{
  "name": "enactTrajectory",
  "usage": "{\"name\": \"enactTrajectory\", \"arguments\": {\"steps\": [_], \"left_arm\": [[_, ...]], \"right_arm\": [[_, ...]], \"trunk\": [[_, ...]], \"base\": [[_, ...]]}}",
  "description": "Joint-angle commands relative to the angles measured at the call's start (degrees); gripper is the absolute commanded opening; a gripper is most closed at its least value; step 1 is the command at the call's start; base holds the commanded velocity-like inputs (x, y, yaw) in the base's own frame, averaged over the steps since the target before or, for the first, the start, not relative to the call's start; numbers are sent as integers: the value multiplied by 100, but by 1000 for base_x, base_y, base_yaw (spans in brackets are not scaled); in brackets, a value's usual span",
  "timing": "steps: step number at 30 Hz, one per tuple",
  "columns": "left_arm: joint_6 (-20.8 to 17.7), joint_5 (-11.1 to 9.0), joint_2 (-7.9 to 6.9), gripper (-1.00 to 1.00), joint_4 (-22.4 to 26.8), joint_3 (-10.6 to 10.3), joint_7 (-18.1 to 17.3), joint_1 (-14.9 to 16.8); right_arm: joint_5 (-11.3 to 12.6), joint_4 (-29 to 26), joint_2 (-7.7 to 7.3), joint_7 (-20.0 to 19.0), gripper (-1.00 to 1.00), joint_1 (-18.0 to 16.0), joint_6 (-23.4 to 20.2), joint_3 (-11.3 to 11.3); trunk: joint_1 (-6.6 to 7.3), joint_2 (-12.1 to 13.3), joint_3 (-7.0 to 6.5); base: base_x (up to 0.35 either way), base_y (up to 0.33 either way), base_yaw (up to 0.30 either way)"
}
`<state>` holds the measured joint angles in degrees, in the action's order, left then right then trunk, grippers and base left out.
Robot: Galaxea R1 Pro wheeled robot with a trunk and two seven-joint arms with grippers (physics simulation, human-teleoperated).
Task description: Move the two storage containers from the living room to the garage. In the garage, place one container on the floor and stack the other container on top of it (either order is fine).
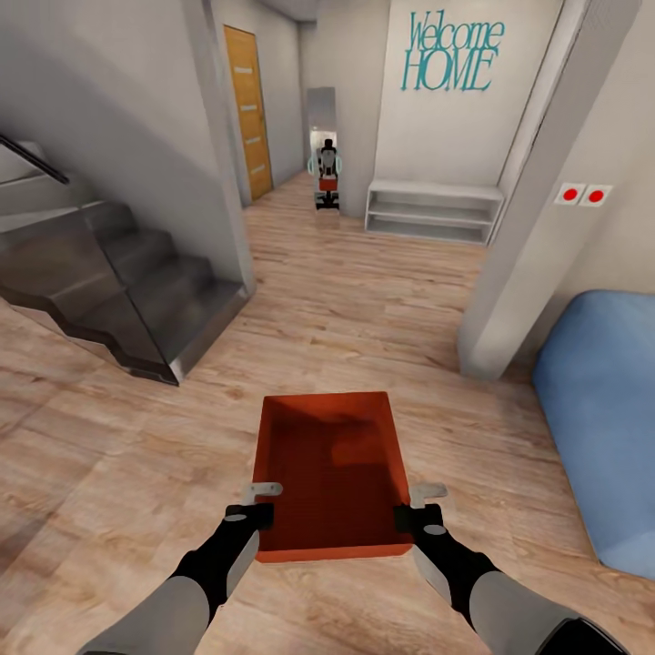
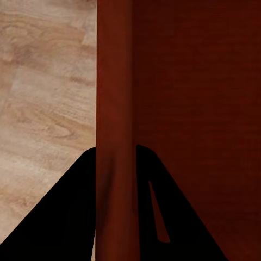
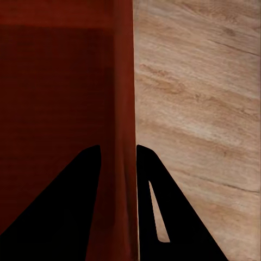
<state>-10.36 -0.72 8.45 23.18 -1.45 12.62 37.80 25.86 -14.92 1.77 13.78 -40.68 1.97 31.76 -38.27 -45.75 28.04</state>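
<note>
One orange-red storage container (image 1: pixel 329 473), open-topped and empty, hangs level in front of me above the light wood-plank floor (image 1: pixel 364 309). My left gripper (image 1: pixel 259 505) is shut on its left wall near the close corner. My right gripper (image 1: pixel 420 508) is shut on its right wall opposite. In the left wrist view the thin wall (image 2: pixel 114 109) runs between the two dark fingers of the left gripper (image 2: pixel 115 149). The right wrist view has the right wall (image 3: pixel 122 81) pinched in the right gripper (image 3: pixel 118 147). The other container and the garage are out of view.
Dark stairs (image 1: pixel 136 300) rise at the left. A white wall corner (image 1: pixel 509 273) and a blue cushion (image 1: pixel 605 400) stand at the right. Ahead, a hallway holds a white low shelf (image 1: pixel 432 211), a mirror (image 1: pixel 322 146) and an oak door (image 1: pixel 248 109).
</note>
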Motion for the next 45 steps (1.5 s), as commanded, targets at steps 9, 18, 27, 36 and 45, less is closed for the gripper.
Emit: {"name": "enactTrajectory", "arguments": {"steps": [9, 18, 27, 36, 45], "left_arm": [[-27, -162, -107, -100, -41, -119, 66, -1], [-27, -164, -107, -100, -41, -119, 65, -1], [-27, -161, -107, -100, -41, -119, 65, -1], [-27, -163, -107, -100, -41, -118, 67, -1], [-27, -165, -107, -100, -41, -119, 71, -1]], "right_arm": [[-20, -29, -28, 45, -100, -10, 94, -4], [-20, -29, -28, 45, -100, -10, 94, -4], [-20, -30, -28, 45, -100, -10, 94, -4], [-20, -29, -28, 45, -100, -10, 94, -11], [-14, -29, -28, 40, -100, -10, 94, -9]], "trunk": [[-4, -5, 5], [-4, -5, 5], [-4, -5, 5], [-4, -5, 5], [-4, -5, 5]], "base": [[319, 0, 0], [322, 0, 0], [322, 0, 0], [323, 0, 0], [323, 0, 0]]}}
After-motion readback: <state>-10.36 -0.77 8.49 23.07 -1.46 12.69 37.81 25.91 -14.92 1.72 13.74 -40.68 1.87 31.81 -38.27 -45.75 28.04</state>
